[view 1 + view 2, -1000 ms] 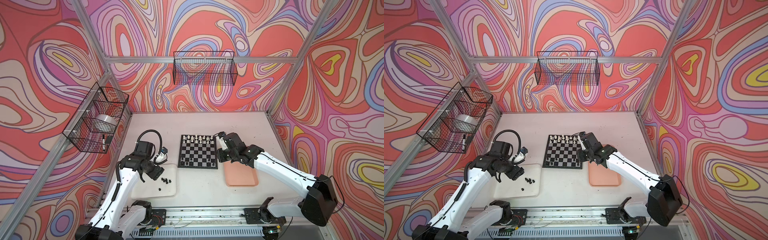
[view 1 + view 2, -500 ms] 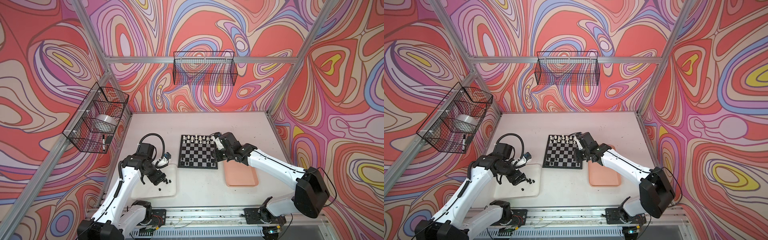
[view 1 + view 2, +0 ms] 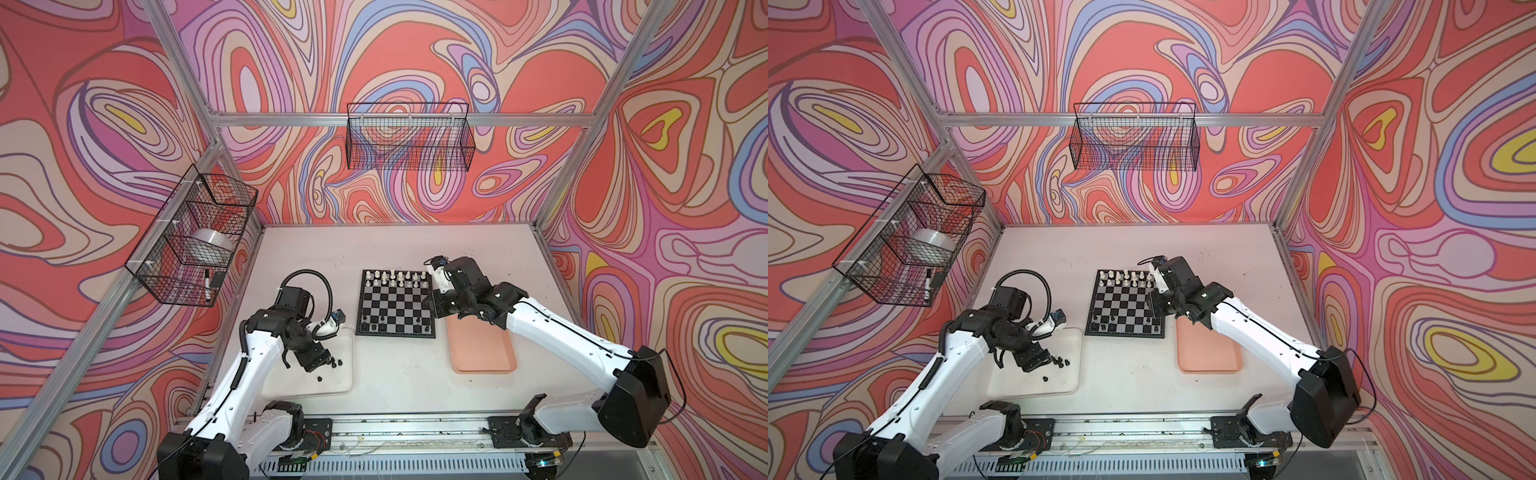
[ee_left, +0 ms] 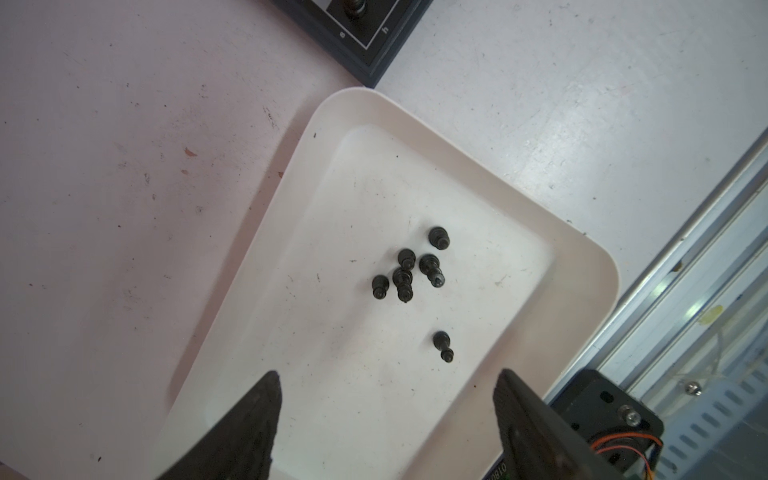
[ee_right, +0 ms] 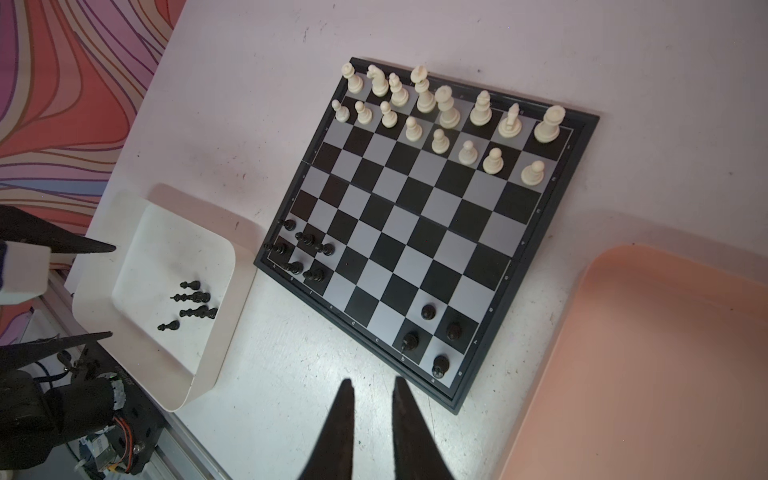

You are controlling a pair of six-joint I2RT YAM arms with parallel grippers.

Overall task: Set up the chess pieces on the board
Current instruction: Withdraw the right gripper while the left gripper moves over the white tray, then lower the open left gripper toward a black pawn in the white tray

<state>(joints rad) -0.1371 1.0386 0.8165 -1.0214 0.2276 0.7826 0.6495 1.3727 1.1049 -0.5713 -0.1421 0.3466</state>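
The left end effector point(image 4: 388, 374) is held wide open and empty over the white plastic tray point(image 4: 316, 316), with small black chess pieces point(image 4: 404, 276) lying just ahead of its tips. The right end effector point(image 5: 372, 380) is seen almost closed, empty, with the black-and-grey checkered chessboard point(image 5: 415, 232) just ahead.

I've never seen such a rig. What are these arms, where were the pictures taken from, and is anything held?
Two white robot arms, left and right, work at a table. Two pictures look down from overhead; two come from cameras on the arms' wrists. On the table: a chessboard, a white tray, a pink tray. Cream-white pieces fill two board rows; some black pieces stand opposite, others lie in the white tray. The left end effector hangs open above those; the right end effector is nearly closed. Neither holds anything.
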